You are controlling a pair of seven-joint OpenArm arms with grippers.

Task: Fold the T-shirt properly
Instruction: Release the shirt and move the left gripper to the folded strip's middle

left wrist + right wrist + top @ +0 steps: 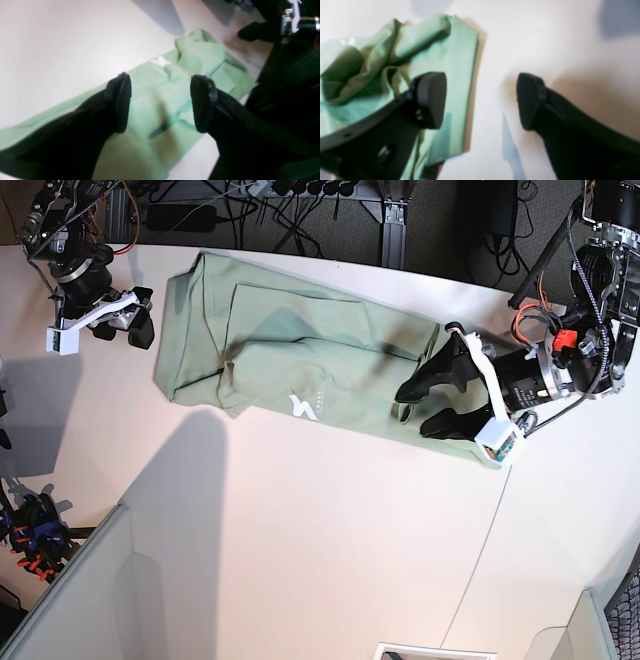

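I see the T-shirt point(300, 370) lying partly folded as a long strip across the far side of the counter point(300, 540). My left end effector point(428, 408) hovers over its end with fingers apart, gripping nothing. My right end effector point(128, 326) sits just beside the opposite edge, also spread and empty.

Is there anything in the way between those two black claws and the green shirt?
Nothing visible blocks either. The left gripper hangs open right over one end of the T-shirt, with only air between. The right gripper is open beside the other end, with bare table below it.
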